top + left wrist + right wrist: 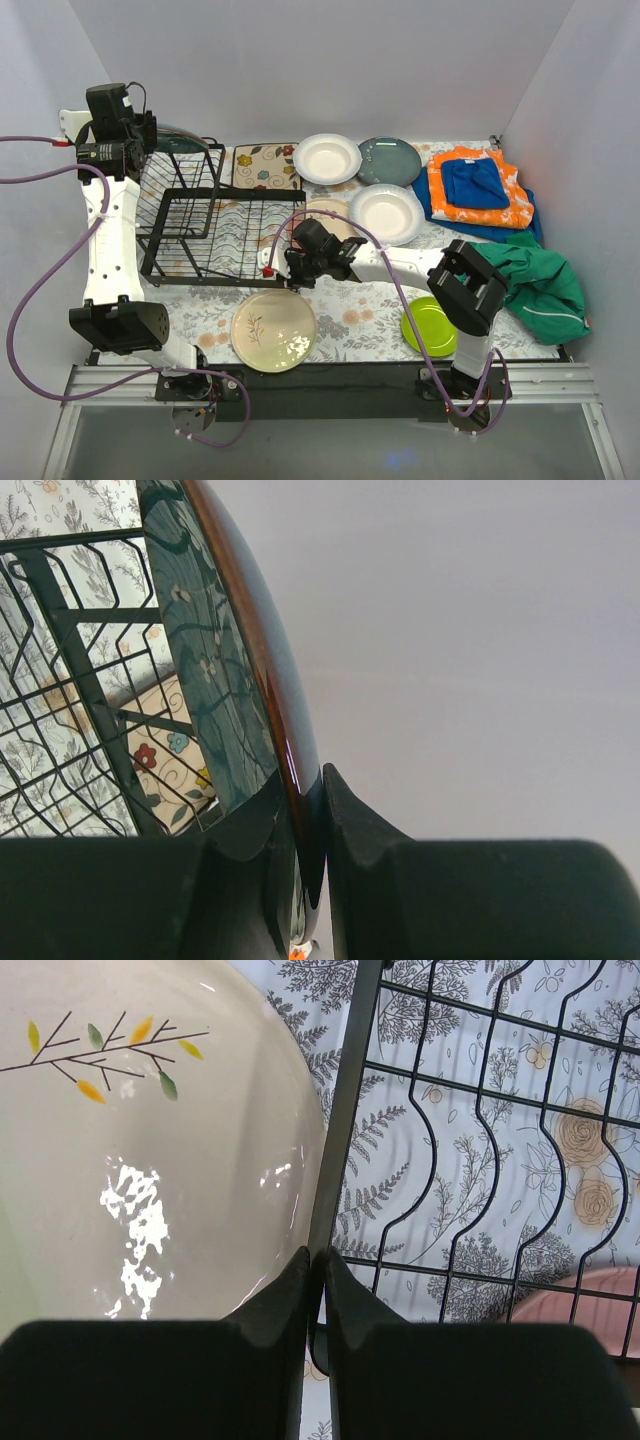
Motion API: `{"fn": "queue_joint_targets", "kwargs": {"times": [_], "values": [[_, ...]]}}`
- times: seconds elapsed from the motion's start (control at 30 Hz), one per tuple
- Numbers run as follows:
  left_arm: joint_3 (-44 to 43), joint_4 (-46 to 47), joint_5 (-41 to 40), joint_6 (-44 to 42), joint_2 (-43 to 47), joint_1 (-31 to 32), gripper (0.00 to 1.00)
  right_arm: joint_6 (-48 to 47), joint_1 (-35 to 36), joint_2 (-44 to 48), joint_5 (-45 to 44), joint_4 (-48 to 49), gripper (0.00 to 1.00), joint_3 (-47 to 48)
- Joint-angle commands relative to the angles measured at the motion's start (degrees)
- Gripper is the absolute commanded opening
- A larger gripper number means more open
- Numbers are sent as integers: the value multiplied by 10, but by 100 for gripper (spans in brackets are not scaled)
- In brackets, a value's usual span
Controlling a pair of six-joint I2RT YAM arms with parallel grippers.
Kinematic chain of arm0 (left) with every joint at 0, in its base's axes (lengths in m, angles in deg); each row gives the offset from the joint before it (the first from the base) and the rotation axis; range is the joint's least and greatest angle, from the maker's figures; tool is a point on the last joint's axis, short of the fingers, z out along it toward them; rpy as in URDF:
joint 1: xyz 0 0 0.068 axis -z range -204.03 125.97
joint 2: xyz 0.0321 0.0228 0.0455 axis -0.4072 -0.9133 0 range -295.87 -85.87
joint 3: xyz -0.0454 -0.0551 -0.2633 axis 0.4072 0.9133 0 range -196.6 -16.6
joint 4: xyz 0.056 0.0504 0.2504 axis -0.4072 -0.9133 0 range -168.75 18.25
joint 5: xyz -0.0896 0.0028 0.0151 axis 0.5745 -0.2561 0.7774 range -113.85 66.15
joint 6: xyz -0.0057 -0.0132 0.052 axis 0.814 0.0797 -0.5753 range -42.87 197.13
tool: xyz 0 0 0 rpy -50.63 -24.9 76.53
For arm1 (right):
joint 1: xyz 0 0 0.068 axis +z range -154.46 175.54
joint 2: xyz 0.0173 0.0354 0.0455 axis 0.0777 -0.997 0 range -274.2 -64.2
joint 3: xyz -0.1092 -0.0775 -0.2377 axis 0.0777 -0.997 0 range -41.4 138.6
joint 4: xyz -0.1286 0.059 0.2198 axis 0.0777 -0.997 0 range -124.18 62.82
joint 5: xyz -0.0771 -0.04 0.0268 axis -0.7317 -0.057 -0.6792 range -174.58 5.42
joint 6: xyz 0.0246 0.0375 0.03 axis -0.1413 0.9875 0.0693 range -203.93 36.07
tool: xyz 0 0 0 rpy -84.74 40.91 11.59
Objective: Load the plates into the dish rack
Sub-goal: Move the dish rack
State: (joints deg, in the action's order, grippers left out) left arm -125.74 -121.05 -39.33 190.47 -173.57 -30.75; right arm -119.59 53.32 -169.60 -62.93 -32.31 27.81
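The table (370, 322) wears a flowered cloth. The black wire dish rack (215, 235) stands on its left half. No plate lies on the rack's slotted bottom.

A green cloth (540, 285) is bunched at the right edge. Beyond it, at the far right corner, is an orange and blue pile of cloth (478, 188).

Along the far edge lie a flowered mat (265, 165), a white deep plate (327, 158) and a blue-grey plate (389, 160). A second white deep plate (386, 213) sits nearer the middle. A pink plate (328, 210) lies partly hidden just right of the rack.

By the near edge, the cream plate with a sprig (273, 330) lies just in front of the rack. The small lime plate (430, 325) is well to its right.

The left gripper (312, 780) is clamped on the rim of a dark plate (215, 680), held on edge over the rack's far left corner. I cannot tell whether the plate touches the wires.

The right gripper (318, 1260) pinches the rack's near frame bar, beside the cream plate.
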Motion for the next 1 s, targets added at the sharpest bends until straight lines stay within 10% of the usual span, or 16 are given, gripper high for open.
{"fn": "queue_joint_targets", "kwargs": {"times": [0.0,0.97], "values": [[-25,107,3,457,42,-6,0,12,26,3,67,-32,13,22],[-40,112,21,443,16,-6,0,21,69,-14,78,-1,15,39]]}}
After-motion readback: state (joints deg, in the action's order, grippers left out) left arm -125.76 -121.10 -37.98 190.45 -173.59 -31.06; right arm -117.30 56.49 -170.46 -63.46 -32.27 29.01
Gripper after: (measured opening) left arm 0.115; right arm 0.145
